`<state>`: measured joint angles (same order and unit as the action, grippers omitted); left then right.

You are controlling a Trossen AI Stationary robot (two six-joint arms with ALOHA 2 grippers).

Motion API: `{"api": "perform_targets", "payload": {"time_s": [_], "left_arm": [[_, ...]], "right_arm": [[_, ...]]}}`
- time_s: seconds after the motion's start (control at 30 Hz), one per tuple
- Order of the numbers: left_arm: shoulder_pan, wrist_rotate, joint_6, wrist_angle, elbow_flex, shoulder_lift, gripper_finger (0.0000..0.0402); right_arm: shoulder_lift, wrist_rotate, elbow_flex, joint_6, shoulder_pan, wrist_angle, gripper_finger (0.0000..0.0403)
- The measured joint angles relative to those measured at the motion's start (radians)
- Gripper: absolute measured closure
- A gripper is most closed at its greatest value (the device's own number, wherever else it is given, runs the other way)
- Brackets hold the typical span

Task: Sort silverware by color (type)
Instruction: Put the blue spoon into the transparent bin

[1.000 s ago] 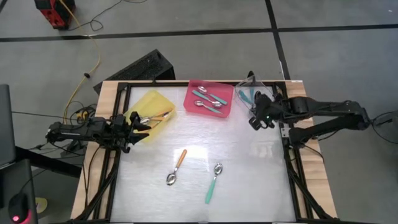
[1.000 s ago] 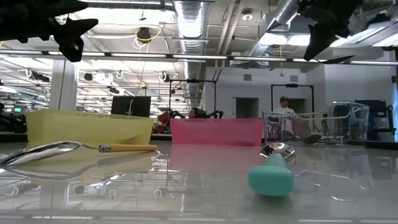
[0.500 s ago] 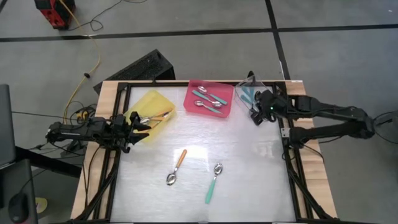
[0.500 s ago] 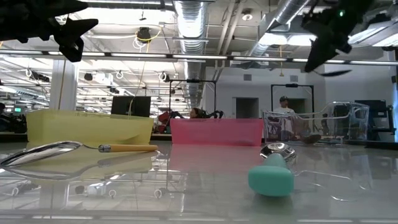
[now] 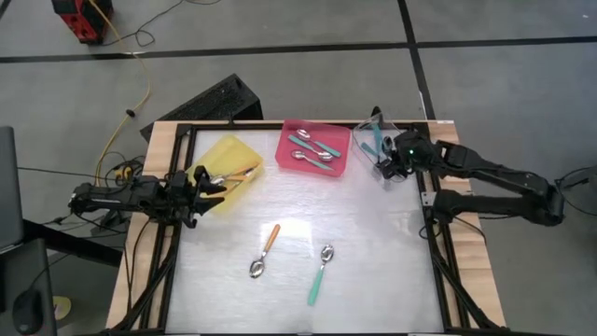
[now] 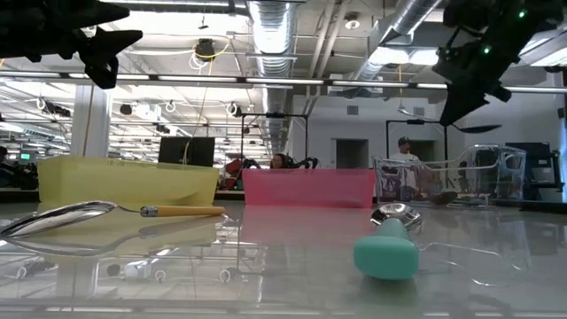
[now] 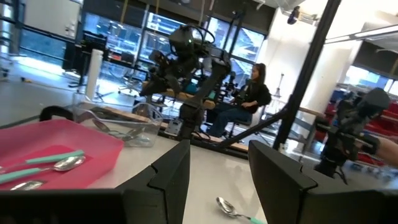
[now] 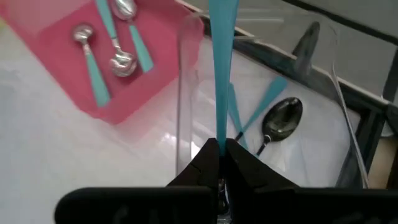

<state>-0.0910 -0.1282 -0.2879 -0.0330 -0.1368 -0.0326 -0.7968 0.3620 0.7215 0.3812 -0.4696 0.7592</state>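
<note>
Glossy white table: a teal-handled spoon and orange-handled spoon lie near 6 o'clock. Farther off, right gripper pinches a slim teal spoon handle over the clear tray at 1 o'clock; left gripper gapes empty by the yellow tray.

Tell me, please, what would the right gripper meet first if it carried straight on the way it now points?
Likely the clear tray. The right gripper, shut on a teal-handled spoon, points into it, where a black-bowled spoon already lies. Depth is unclear, so the tray's near wall may come first.
</note>
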Motion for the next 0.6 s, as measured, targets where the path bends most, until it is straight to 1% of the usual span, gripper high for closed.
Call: {"api": "perform_targets", "payload": {"time_s": [0.13, 0.23, 0.4, 0.6], "left_arm": [[0.0, -0.018, 0.014, 0.0, 0.0, 0.0, 0.0253], [0.0, -0.018, 0.014, 0.0, 0.0, 0.0, 0.0253], [0.0, -0.018, 0.014, 0.0, 0.0, 0.0, 0.0253], [0.0, -0.018, 0.014, 0.0, 0.0, 0.0, 0.0253]], "right_arm": [[-0.001, -0.02, -0.056, 0.002, -0.048, -0.069, 0.0372], [-0.001, -0.04, -0.111, -0.001, -0.085, -0.164, 0.0372], [-0.001, -0.124, -0.17, -0.024, -0.169, -0.288, 0.0372], [-0.008, -0.223, -0.182, -0.068, -0.244, -0.35, 0.0372]]}}
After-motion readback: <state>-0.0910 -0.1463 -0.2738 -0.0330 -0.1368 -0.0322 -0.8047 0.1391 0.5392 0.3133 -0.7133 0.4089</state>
